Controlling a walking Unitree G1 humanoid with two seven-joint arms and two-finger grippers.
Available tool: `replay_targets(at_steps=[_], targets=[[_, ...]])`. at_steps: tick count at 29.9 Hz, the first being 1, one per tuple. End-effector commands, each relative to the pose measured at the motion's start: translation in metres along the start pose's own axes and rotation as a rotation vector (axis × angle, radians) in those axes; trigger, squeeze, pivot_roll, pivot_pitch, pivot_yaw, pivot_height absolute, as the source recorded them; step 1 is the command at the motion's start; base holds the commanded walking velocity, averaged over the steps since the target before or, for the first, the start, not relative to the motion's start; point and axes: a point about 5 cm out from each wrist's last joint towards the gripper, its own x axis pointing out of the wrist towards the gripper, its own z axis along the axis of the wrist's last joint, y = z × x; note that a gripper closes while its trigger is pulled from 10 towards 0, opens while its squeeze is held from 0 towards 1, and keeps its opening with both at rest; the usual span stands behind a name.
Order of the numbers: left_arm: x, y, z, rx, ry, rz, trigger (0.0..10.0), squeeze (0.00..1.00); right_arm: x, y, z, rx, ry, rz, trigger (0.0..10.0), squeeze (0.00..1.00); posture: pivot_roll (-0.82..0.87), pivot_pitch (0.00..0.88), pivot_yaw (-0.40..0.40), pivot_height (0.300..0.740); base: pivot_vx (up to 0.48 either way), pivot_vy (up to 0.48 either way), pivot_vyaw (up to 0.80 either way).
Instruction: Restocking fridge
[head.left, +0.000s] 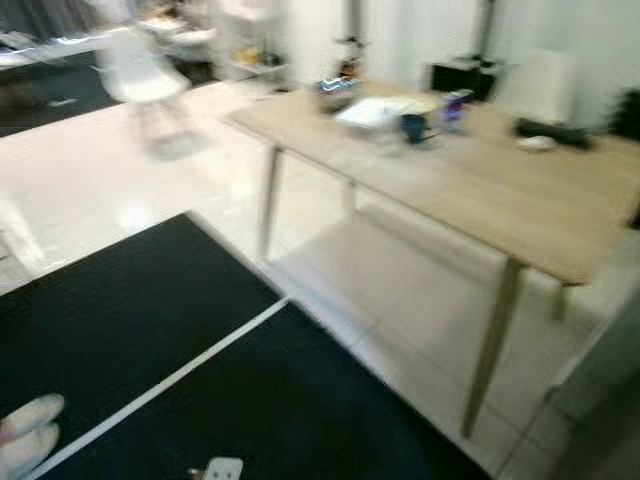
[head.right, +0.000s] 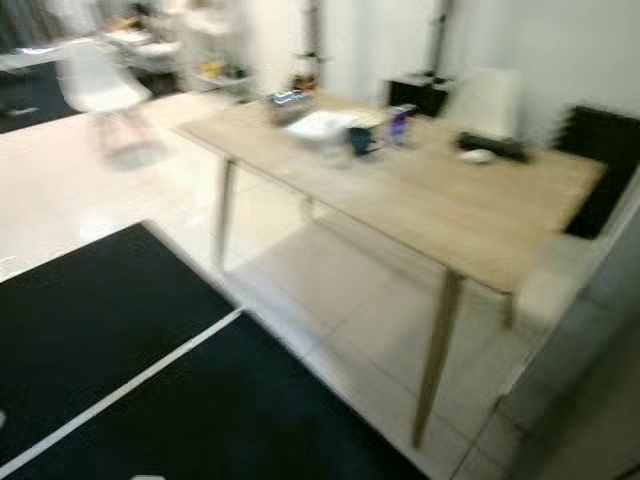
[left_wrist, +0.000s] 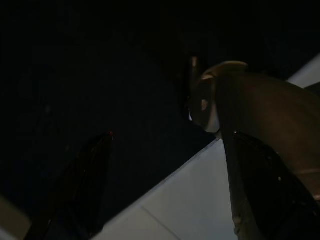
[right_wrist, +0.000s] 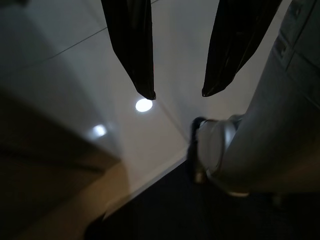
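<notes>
The left claw (left_wrist: 165, 185) hangs released over the dark mat (head.left: 150, 330), the right claw (right_wrist: 177, 92) released above pale floor tiles. The desk (head.left: 480, 190) stands ahead and rightward, nearer the right arm; its blurred items (head.left: 400, 115) are probably the restocking goods.

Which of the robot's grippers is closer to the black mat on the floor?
Left. The left gripper hangs over the black mat. The right gripper hangs over the pale floor tiles, beside the mat's edge.
</notes>
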Motion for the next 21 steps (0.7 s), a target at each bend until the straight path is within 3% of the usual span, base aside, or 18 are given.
replay_targets(at_steps=[1, 21], targets=[[0.0, -0.0045, -0.0107, 0.013, 0.046, -0.017, 10.0, 0.0, 0.001, 0.0064, 0.0031, -0.009, -0.007, 0.014, 10.0, 0.0, -0.09, 0.0, -0.012, 0.74, 0.0, 0.0, 0.77], [-0.0001, -0.0037, -0.011, 0.013, 0.047, -0.008, 10.0, 0.0, 0.0001, 0.0016, -0.0008, -0.021, -0.002, 0.002, 10.0, 0.0, -0.09, 0.0, -0.015, 0.74, 0.0, 0.0, 0.78]])
